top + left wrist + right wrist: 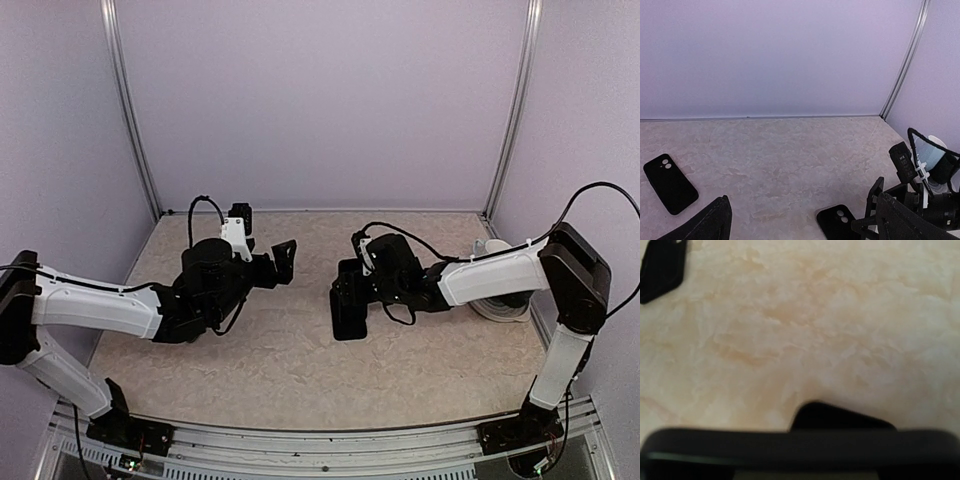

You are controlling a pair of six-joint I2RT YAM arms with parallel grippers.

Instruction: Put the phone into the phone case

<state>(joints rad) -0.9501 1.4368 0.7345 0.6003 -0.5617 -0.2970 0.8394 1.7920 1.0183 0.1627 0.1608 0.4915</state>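
Holding nothing with the left hand (802, 205), its two fingers spread wide above the desk (300, 370). Gripping a black phone (836, 220) with the right hand (352, 285), low over the middle of the desk, with two round camera eyes showing; hard to tell if touching the desk or not. Lying flat and alone near the left hand, a black phone case (670, 184), back side up, well apart from the phone

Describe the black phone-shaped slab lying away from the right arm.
Left wrist view: on the beige marbled tabletop, look far left. The black rounded slab with two small lenses lies flat and alone there; its twin sits bottom centre, beside the right arm.
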